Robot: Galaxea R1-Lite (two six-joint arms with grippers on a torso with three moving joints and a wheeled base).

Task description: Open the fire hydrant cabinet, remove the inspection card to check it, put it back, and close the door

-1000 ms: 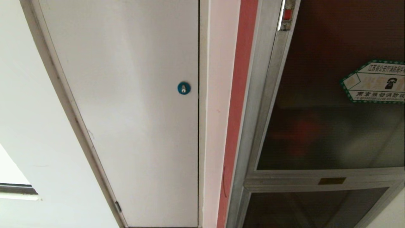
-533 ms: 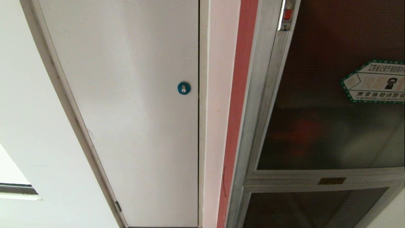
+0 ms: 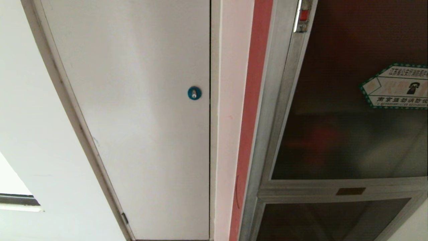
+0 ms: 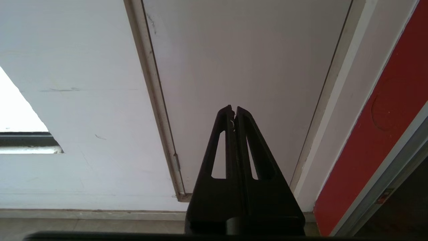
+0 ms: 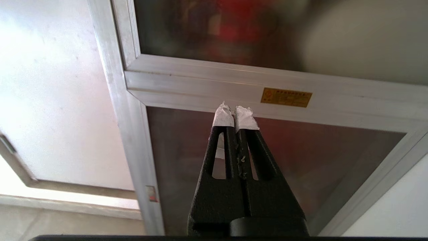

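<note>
A plain white door [image 3: 140,117] with a small round blue lock [image 3: 194,92] fills the middle of the head view. A white wall [image 3: 30,134] lies to its left, with a bright window [image 3: 13,187] low in the corner. A red strip [image 3: 250,117] runs beside the door frame.

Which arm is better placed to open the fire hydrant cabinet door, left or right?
Right. The right gripper, shut, faces the cabinet's aluminium frame below the door, while the left gripper, also shut, faces the plain white door beside it.
</note>
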